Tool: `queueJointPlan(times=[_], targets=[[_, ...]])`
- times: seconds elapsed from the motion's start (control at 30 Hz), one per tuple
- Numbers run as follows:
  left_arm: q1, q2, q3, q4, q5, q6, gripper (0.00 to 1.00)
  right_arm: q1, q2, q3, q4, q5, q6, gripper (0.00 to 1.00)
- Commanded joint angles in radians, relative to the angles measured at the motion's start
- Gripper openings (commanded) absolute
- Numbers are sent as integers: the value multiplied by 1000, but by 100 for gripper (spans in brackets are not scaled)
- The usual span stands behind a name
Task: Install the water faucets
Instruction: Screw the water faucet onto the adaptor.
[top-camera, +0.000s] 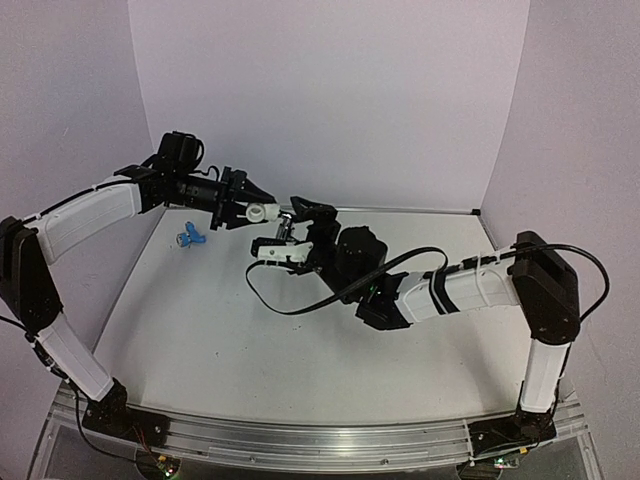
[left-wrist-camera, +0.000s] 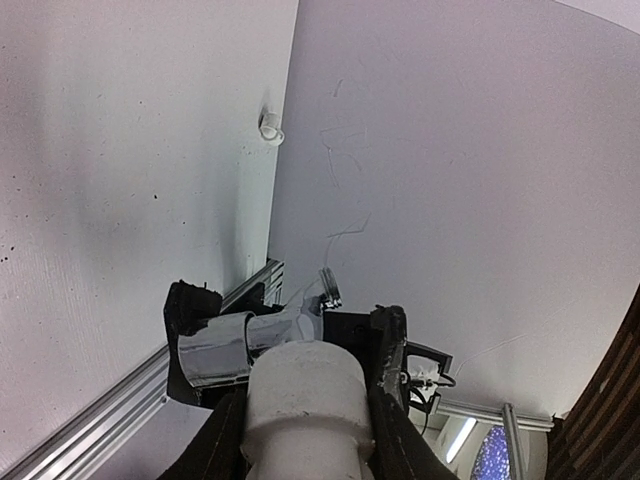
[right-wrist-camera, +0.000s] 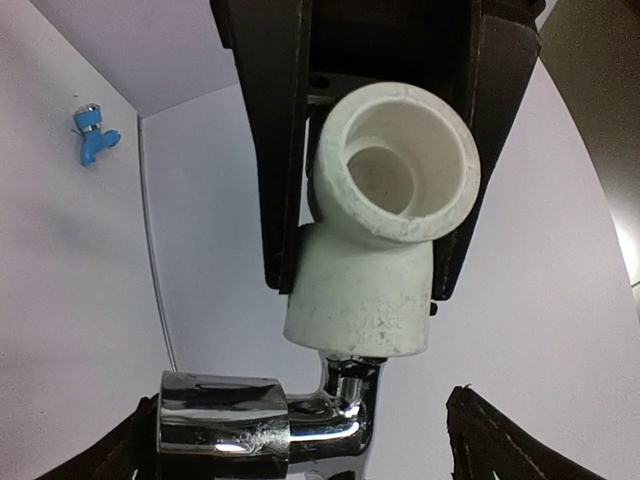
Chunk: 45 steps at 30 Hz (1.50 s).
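My left gripper (top-camera: 243, 210) is shut on a white elbow pipe fitting (top-camera: 262, 212), held above the table's far side. In the right wrist view its black fingers (right-wrist-camera: 283, 150) clamp the fitting (right-wrist-camera: 370, 260). The silver faucet (right-wrist-camera: 250, 420) hangs with its stem in the fitting's lower socket. My right gripper (right-wrist-camera: 310, 438) stands open around the faucet: the chrome body lies against one finger and a clear gap shows to the other finger (right-wrist-camera: 485, 435). The left wrist view shows the faucet (left-wrist-camera: 240, 340) beyond the fitting (left-wrist-camera: 305, 400). The blue faucet (top-camera: 190, 237) lies on the table at the far left and also shows in the right wrist view (right-wrist-camera: 92, 132).
A second small white fitting (left-wrist-camera: 271, 128) sits on the table by the right wall. A black cable (top-camera: 290, 305) loops from the right arm over the white table (top-camera: 230, 350). Purple walls close the back and both sides.
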Motion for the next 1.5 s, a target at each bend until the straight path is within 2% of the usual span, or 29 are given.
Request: queueJointPlan(times=[0.0,0.13,0.2,0.3,0.37,0.4,0.5,0.63,0.8,0.9,1.0,1.13,1.23,1.37,1.47], targets=[[0,-52,41,49,38,-5,0,9,36,69,154,50,-67,81],[0,-57,26,51,42,8,0,20,16,64,151,41,-23,51],[0,-58,18,51,38,30,0,30,-10,59,95,30,33,39],[-2,-64,5,51,26,117,0,33,-62,65,-75,15,155,28],[-2,-74,-17,51,16,199,0,30,-117,73,-236,-26,295,22],[-2,-76,-30,51,17,238,0,28,-149,81,-336,-68,376,19],[-2,-75,-63,49,35,354,0,-1,-244,103,-621,-384,607,12],[-4,-64,-100,44,63,483,0,-50,-300,150,-812,-699,819,4],[-6,-68,-139,41,105,642,0,-177,-284,186,-855,-1123,1137,4],[-11,-101,-173,41,151,794,0,-249,-233,215,-850,-1380,1313,5],[-24,-170,-234,40,150,1022,0,-275,-178,241,-830,-1531,1450,7],[-28,-285,-341,40,192,1339,0,-292,-111,263,-749,-1564,1659,9],[-28,-341,-393,40,222,1482,0,-318,-80,251,-614,-1565,1875,15],[-27,-362,-416,40,254,1534,0,-344,-72,219,-475,-1529,2059,33],[-27,-368,-422,39,270,1557,0,-360,-68,205,-451,-1487,2152,39]])
